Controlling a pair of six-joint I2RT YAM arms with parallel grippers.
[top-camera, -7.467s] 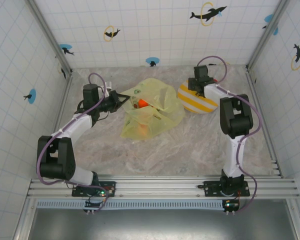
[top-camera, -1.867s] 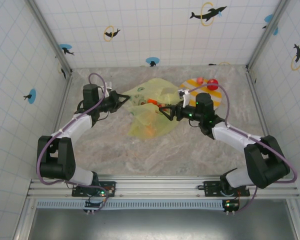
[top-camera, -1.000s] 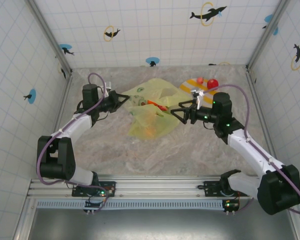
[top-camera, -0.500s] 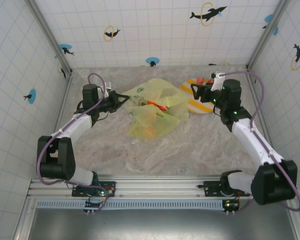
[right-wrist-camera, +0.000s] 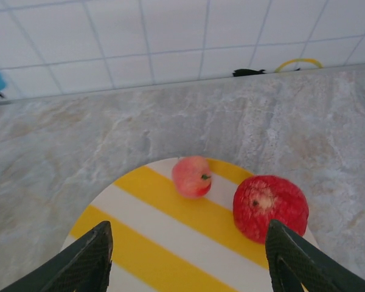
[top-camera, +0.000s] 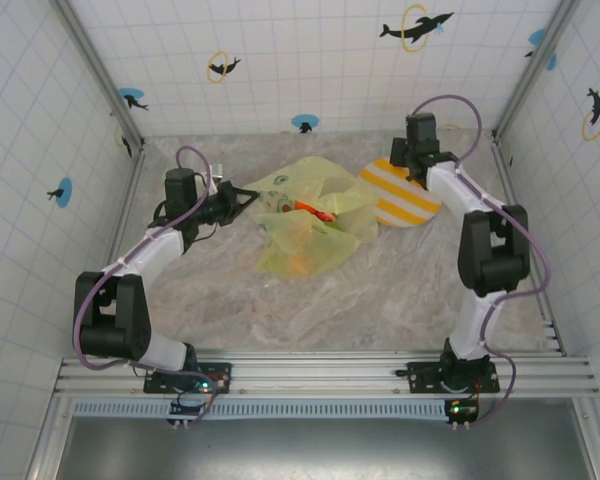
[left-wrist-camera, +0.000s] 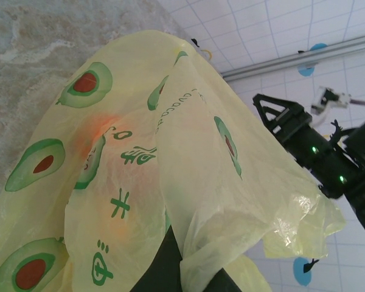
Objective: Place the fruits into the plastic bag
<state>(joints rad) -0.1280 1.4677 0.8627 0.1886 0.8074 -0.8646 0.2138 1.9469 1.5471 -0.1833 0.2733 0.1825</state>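
Top external view: thin translucent yellow-green plastic bag with dark green avocado prints (top-camera: 320,235) lies crumpled on the marbled grey bench (top-camera: 310,310), in the middle of its far half. An orange fruit (top-camera: 298,262) shows through the film at the near end of the bag. A red-orange patch (top-camera: 315,210) sits near the bag's upper folds; I cannot tell what it is.

Left end effector (top-camera: 248,197) reaches in from the left edge side and meets the left rim of the bag. Fingers are pressed together, pinching the film and holding that rim raised off the bench.

Left wrist view: bag film (left-wrist-camera: 170,158) drapes over the fingers (left-wrist-camera: 164,267), which show as a dark wedge at the bottom with plastic gathered around them. Two blurred orange glows come through the layers, one upper left (left-wrist-camera: 94,131), one lower (left-wrist-camera: 125,228).

Round yellow-and-white striped plate (top-camera: 400,200) lies flat near the far right corner of the bench, just right of the bag. Right end effector (top-camera: 412,160) hangs over the plate's far rim.

Right wrist view: right end effector (right-wrist-camera: 188,226) has its fingers (right-wrist-camera: 88,261) spread wide, nothing between them, above the plate (right-wrist-camera: 146,225). Two fruits rest on the plate's far part:
- small pink-red round fruit (right-wrist-camera: 191,176), on a yellow stripe;
- larger red round fruit (right-wrist-camera: 271,208), to its right, near the rim, close but apart.

White tiled wall (right-wrist-camera: 170,36) rises behind the bench's far edge.
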